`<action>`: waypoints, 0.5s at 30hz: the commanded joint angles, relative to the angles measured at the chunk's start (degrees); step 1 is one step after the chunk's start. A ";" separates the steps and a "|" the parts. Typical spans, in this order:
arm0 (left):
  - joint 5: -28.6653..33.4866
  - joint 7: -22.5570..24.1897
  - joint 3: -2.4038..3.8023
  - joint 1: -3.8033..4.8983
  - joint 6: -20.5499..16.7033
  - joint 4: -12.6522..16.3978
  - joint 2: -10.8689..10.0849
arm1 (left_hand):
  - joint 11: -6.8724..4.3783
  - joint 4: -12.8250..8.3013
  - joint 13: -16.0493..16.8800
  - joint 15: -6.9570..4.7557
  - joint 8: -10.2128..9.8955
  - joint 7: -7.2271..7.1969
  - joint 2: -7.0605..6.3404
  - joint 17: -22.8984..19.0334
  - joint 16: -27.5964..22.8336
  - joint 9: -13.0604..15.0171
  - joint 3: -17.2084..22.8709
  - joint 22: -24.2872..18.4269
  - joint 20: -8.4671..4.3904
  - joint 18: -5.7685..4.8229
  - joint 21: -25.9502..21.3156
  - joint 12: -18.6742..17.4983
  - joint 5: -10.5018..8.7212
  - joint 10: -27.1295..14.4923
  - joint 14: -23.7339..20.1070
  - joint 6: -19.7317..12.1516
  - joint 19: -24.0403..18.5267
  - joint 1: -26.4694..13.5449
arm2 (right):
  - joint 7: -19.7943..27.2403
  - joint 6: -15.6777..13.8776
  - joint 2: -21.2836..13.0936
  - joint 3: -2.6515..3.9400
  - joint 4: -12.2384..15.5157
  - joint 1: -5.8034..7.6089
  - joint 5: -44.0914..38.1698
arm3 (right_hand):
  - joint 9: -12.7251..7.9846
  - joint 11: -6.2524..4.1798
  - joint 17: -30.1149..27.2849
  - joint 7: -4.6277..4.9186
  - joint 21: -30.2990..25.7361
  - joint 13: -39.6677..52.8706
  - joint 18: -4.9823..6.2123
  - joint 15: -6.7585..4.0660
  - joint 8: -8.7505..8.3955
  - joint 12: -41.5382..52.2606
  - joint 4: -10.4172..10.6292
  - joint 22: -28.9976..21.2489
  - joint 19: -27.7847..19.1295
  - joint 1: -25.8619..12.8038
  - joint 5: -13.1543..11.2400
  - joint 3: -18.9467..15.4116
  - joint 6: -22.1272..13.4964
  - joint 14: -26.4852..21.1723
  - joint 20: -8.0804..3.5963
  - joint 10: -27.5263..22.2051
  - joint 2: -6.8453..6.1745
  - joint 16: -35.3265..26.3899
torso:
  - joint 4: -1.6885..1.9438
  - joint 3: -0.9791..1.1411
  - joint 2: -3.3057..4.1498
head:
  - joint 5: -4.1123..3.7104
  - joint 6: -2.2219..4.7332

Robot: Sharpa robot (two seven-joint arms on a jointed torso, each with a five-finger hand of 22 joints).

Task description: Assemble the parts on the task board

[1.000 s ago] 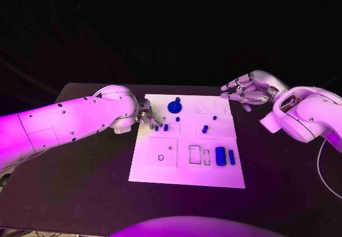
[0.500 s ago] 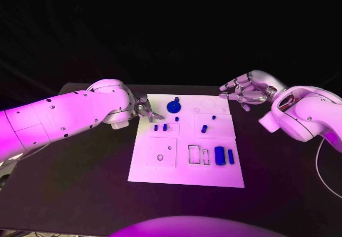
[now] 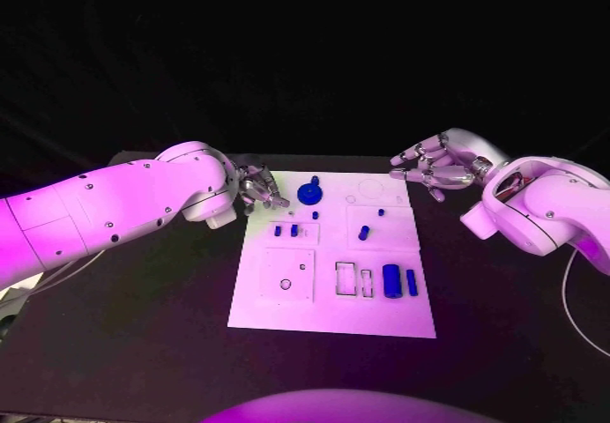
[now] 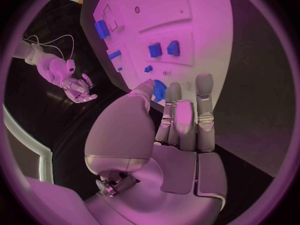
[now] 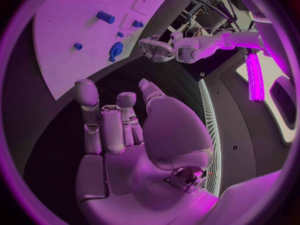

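The white task board [image 3: 333, 308] lies mid-table. On it are a round blue part [image 3: 311, 189], two short blue pegs [image 3: 286, 230] side by side, smaller blue pieces [image 3: 364, 232] further right, and a thick blue cylinder [image 3: 391, 279] beside a thin bar [image 3: 411, 281]. My left hand [image 3: 261, 187] hovers at the board's far left corner, fingers extended and holding nothing; the left wrist view shows the same hand [image 4: 181, 130] above the round part [image 4: 159, 90] with the pegs [image 4: 164, 49] beyond. My right hand [image 3: 439, 165] floats off the far right corner, fingers spread and empty, as its wrist view [image 5: 119, 130] confirms.
Empty outlined slots [image 3: 347, 275] and a square recess [image 3: 290, 273] mark the board's near half. Black table [image 3: 152, 326] surrounds the board on both sides. My right forearm [image 3: 540, 207] bulks beside the board's right edge.
My left hand has moved from the two blue pegs toward the round blue part. The pegs stay in place. The right hand has barely moved.
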 commanded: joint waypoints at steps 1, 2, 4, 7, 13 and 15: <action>-4.13 17.27 -0.60 -0.49 -6.43 -0.22 1.48 | 1.54 -1.47 -7.43 1.63 -5.40 1.40 -1.12 -13.90 -15.43 -5.21 3.45 -4.93 1.51 0.94 -7.53 -8.89 -0.25 -3.06 -9.49 -0.28 -3.74 5.86 | 0.16 0.47 0.11 0.00 -0.05 -0.04 -0.06 | -0.06 0.00 -0.17 -0.05 -0.35 -0.09 0.33 -0.29 0.26 0.09 0.41 -0.13 -0.20 0.44 0.30 -0.10 -0.30 2.13 -0.04 -0.53 0.16 -0.37 | -0.04 -0.17 0.10 | -0.48 0.49; -5.53 19.66 -0.83 -0.72 -7.66 -0.35 1.88 | 2.20 -1.49 -11.40 2.29 -7.88 1.88 -1.85 -16.25 -18.45 -7.95 4.62 -7.10 2.25 1.27 -10.10 -12.68 -2.45 -2.42 -10.58 0.68 -4.29 7.06 | 0.18 0.46 0.15 0.00 -0.09 -0.04 -0.06 | -0.06 0.00 -0.18 -0.05 -0.36 -0.09 0.33 -0.29 0.26 0.09 0.42 -0.14 -0.21 0.44 0.31 -0.11 -0.30 2.13 -0.04 -0.53 0.16 -0.38 | -0.07 -0.18 0.11 | -0.52 0.56; -8.97 23.65 -1.28 -1.17 -10.16 -0.61 2.64 | 2.84 -2.68 -15.19 2.12 -10.17 1.29 -2.47 -18.59 -20.74 -10.60 5.85 -8.98 3.02 1.26 -11.89 -15.96 -4.37 -1.86 -10.11 1.60 -3.58 9.23 | 0.23 0.46 0.22 -0.01 -0.15 -0.04 -0.05 | -0.06 0.00 -0.18 -0.05 -0.36 -0.09 0.33 -0.29 0.26 0.09 0.42 -0.14 -0.21 0.44 0.31 -0.11 -0.30 2.13 -0.04 -0.53 0.16 -0.38 | -0.19 -0.08 0.08 | -0.59 0.74; -13.64 26.92 -1.72 -1.87 -12.64 -1.14 3.57 | 3.09 -3.31 -18.20 2.29 -11.88 0.99 -3.45 -20.38 -22.10 -12.82 5.59 -10.51 3.18 1.43 -13.13 -18.24 -6.08 -1.18 -8.93 2.58 -2.44 9.61 | 0.27 0.48 0.27 -0.02 -0.19 -0.04 -0.05 | -0.06 0.00 -0.18 -0.05 -0.36 -0.09 0.33 -0.29 0.26 0.09 0.42 -0.14 -0.21 0.44 0.31 -0.11 -0.30 2.13 -0.04 -0.53 0.16 -0.38 | -0.19 -0.07 0.11 | -0.76 1.01; -22.14 27.23 -2.25 -2.92 -10.85 -3.55 5.78 | 3.10 -3.84 -24.09 2.27 -14.73 0.74 -3.29 -22.84 -22.43 -17.48 3.93 -13.44 3.00 1.54 -15.05 -21.66 -6.69 0.75 -5.42 5.79 1.36 8.95 | 0.35 0.53 0.38 -0.05 -0.23 -0.04 -0.05 | -0.06 -0.01 -0.23 -0.06 -0.40 -0.09 0.34 -0.29 0.26 0.10 0.42 -0.21 -0.23 0.48 0.35 -0.10 -0.30 2.12 -0.04 -0.54 0.18 -0.43 | -0.11 -0.06 0.07 | -1.10 1.29; -23.67 26.85 -2.38 -3.07 -9.55 -4.21 6.34 | 2.94 -3.53 -24.83 2.07 -14.91 0.72 -3.09 -20.62 -18.83 -18.09 3.06 -13.28 2.88 1.57 -14.22 -21.99 -8.92 0.75 -2.43 6.76 3.63 8.26 | 0.36 0.54 0.38 -0.05 -0.19 -0.04 -0.05 | -0.06 -0.01 -0.23 -0.06 -0.40 -0.09 0.34 -0.29 0.26 0.10 0.42 -0.21 -0.23 0.48 0.35 -0.10 -0.30 2.12 -0.04 -0.54 0.18 -0.43 | -0.11 -0.04 0.09 | -1.17 1.34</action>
